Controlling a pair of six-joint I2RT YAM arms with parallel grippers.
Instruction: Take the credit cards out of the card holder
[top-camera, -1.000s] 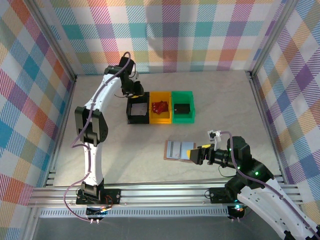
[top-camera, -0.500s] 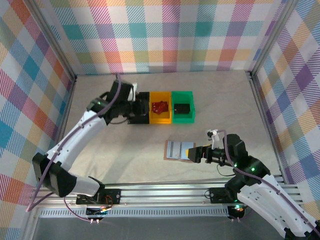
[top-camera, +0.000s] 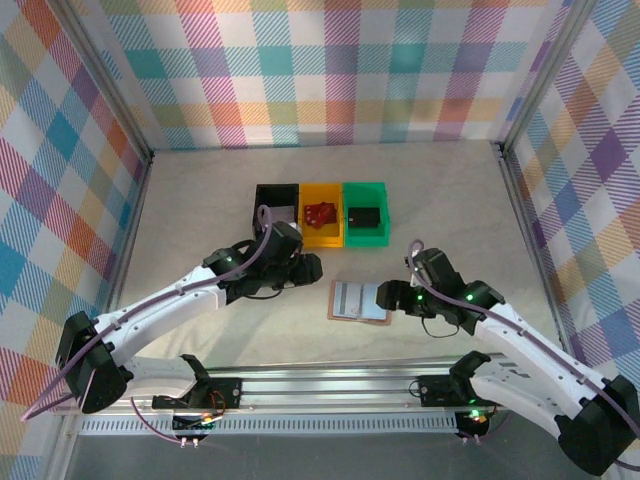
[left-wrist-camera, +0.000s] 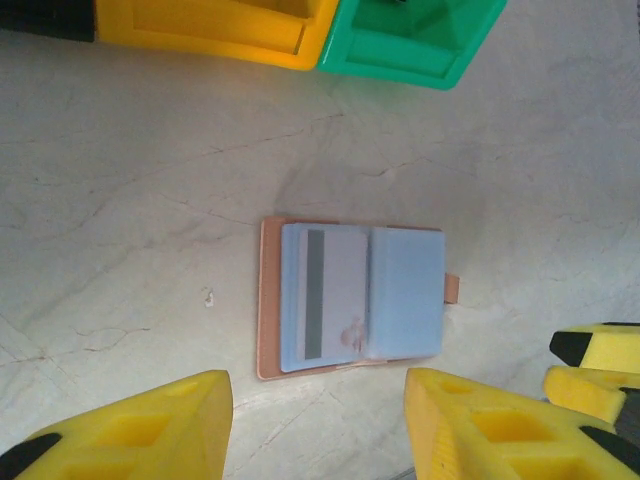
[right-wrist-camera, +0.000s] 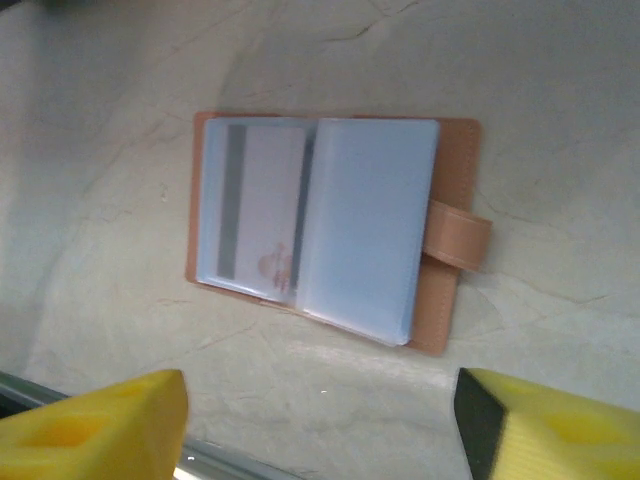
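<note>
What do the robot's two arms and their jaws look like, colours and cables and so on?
Both the left arm and the right arm have white links with black joints and black bases. A lilac cable runs along each. Small green lights glow on the joints. The jaws are blocky bright yellow with black tips.

The card holder (right-wrist-camera: 335, 230) has a tan, leather-like cover with a matt, fine-grained look, and its strap tab is the same stuff. Inside, the pale blue sleeves look like thin clear plastic with a soft sheen. The credit card (right-wrist-camera: 262, 205) under one sleeve is smooth plastic with a dull dark stripe. The surface (left-wrist-camera: 150, 200) is smooth, stone-patterned and faintly glossy. The yellow bin (left-wrist-camera: 200, 25) and green bin (left-wrist-camera: 420, 45) are shiny moulded plastic. The walls (top-camera: 350, 80) look like checked cloth.
</note>
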